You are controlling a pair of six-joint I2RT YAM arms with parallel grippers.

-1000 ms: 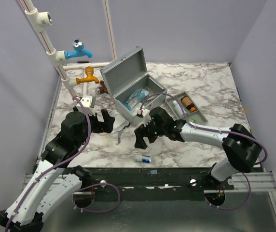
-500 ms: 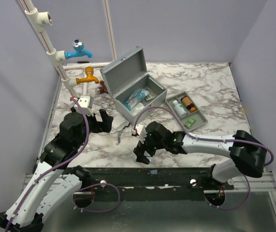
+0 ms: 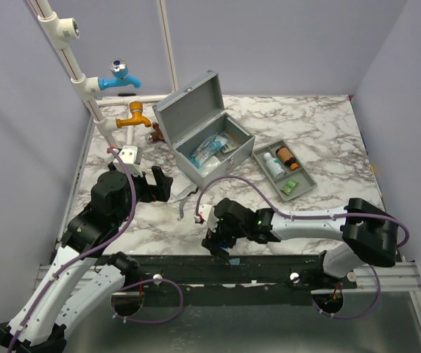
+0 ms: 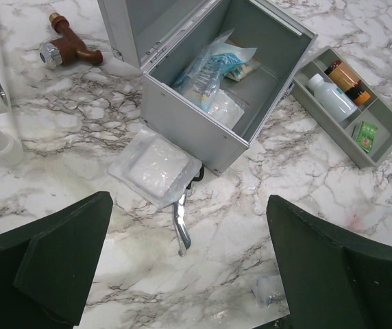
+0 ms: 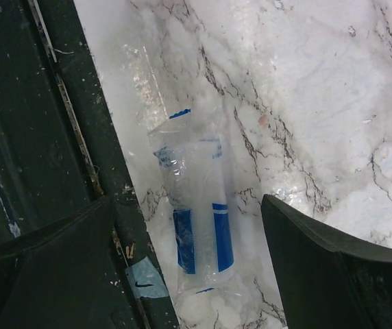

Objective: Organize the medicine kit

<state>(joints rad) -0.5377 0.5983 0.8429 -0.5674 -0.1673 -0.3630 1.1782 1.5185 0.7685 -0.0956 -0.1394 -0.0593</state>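
Observation:
The grey metal medicine kit stands open at the table's middle back, with packets inside. Its grey compartmented tray lies to its right, holding small bottles and a green packet. My right gripper is open, low at the table's near edge, its jaws on either side of a clear-wrapped blue and white roll. My left gripper is open and empty, above the table left of the kit. A white gauze packet and scissors lie in front of the kit.
A white pipe frame with blue and orange taps stands at the back left. A brown tap lies on the table near it. The black rail runs along the table's near edge beside the roll.
My right gripper has moved from in front of the kit toward the near edge and lowered over the wrapped roll. The left arm has barely moved.

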